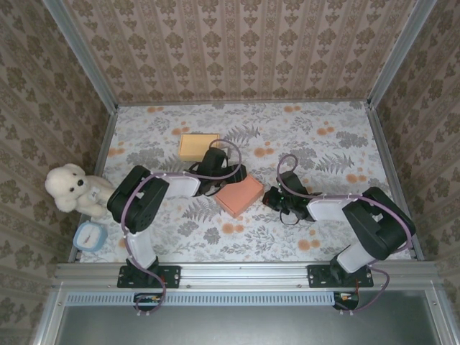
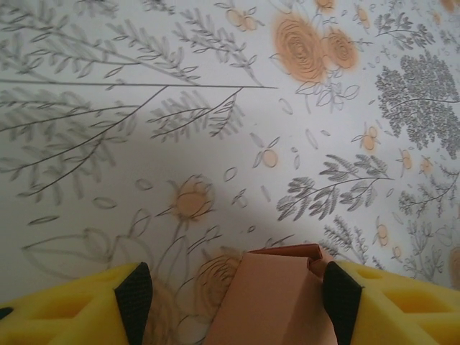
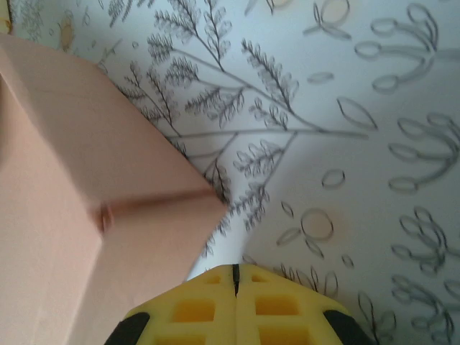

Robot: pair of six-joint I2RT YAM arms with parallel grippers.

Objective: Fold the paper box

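The salmon paper box point(image 1: 241, 195) lies folded shut on the flowered table near the middle. My left gripper point(image 1: 218, 178) is at its left far corner. In the left wrist view the left gripper point(image 2: 237, 295) stands open, with the box's end point(image 2: 277, 302) between the pads; the box touches the right pad point(image 2: 339, 295) and there is a gap to the left pad. My right gripper point(image 1: 275, 198) is shut just right of the box. In the right wrist view its yellow fingers point(image 3: 215, 305) meet, nothing sits between them, and a box corner point(image 3: 86, 180) lies to the left.
A yellow box point(image 1: 198, 146) lies behind the left gripper. A white teddy bear point(image 1: 72, 188) and a small blue-and-white round thing point(image 1: 89, 235) sit at the table's left edge. Patterned walls close three sides.
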